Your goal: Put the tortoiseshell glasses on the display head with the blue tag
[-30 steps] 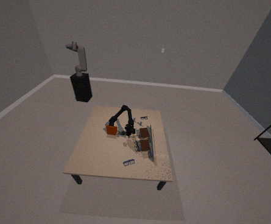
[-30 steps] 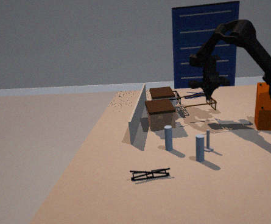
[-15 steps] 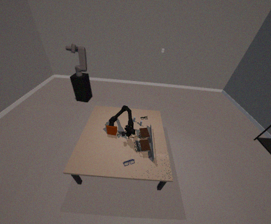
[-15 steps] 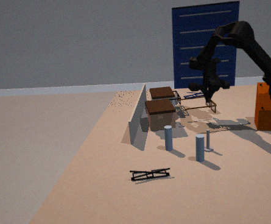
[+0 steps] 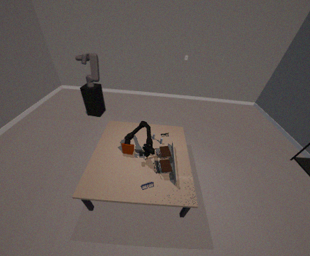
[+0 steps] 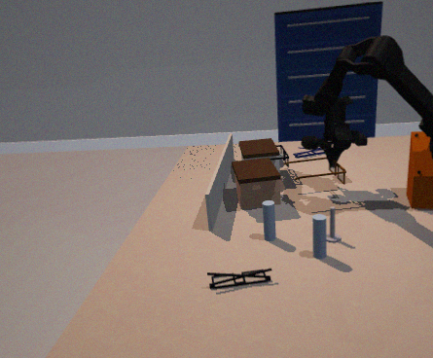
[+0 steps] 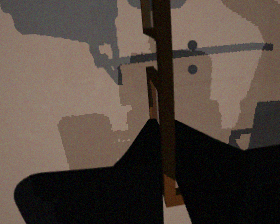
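My gripper [image 6: 334, 167] [image 7: 159, 126] is shut on the tortoiseshell glasses [image 6: 313, 175] [image 7: 165, 95] at their front frame. They are held above the table, with both temples open and pointing left towards the heads in the exterior view. The temple ends are short of the nearer display head [image 6: 260, 193], apart from it. That head has a brown top and wears no glasses. The farther display head [image 6: 258, 148] [image 5: 166, 165] wears dark glasses [image 6: 286, 154]. I cannot make out a blue tag on either head. In the wrist view the fingertips hide part of the frame.
A grey upright panel [image 6: 219, 187] stands to the left of the heads in the exterior view. Blue glasses [image 5: 147, 186] [image 6: 308, 153] lie beyond the farther head. Black glasses [image 6: 240, 278] [image 5: 164, 134] lie on the other side. Two blue-grey posts [image 6: 269, 221] [image 6: 319, 238] and a thin stand [image 6: 332, 224] are near the nearer head.
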Controlling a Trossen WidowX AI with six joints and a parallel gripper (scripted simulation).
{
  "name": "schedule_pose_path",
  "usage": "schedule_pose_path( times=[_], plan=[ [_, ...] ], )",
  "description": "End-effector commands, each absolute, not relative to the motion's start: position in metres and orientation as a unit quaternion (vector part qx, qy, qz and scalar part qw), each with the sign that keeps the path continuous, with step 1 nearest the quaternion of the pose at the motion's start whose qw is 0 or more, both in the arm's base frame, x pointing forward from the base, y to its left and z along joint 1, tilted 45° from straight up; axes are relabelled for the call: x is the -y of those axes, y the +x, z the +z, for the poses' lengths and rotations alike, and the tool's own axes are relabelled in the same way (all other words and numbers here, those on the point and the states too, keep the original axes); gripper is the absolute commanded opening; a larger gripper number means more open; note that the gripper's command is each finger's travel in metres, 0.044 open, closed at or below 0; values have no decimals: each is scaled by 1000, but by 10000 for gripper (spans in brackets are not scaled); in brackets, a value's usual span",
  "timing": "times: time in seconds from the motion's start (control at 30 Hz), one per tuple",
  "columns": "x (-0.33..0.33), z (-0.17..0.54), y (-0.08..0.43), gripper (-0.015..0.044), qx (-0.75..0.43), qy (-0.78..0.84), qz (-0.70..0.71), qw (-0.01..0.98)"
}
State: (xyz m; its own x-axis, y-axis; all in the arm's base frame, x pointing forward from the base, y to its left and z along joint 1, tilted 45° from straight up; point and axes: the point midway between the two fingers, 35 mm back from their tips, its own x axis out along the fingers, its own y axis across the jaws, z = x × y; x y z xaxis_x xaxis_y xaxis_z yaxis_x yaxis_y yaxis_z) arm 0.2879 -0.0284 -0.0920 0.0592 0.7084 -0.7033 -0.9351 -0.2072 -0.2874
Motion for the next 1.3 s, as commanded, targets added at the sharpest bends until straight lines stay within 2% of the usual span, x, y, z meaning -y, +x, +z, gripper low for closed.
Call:
schedule_pose_path(
  times=[0.0,1.27],
  plan=[
    [27,-92,291,0,-144,-391,669,615],
    [14,-79,340,0,-142,-391,668,617]
  ],
)
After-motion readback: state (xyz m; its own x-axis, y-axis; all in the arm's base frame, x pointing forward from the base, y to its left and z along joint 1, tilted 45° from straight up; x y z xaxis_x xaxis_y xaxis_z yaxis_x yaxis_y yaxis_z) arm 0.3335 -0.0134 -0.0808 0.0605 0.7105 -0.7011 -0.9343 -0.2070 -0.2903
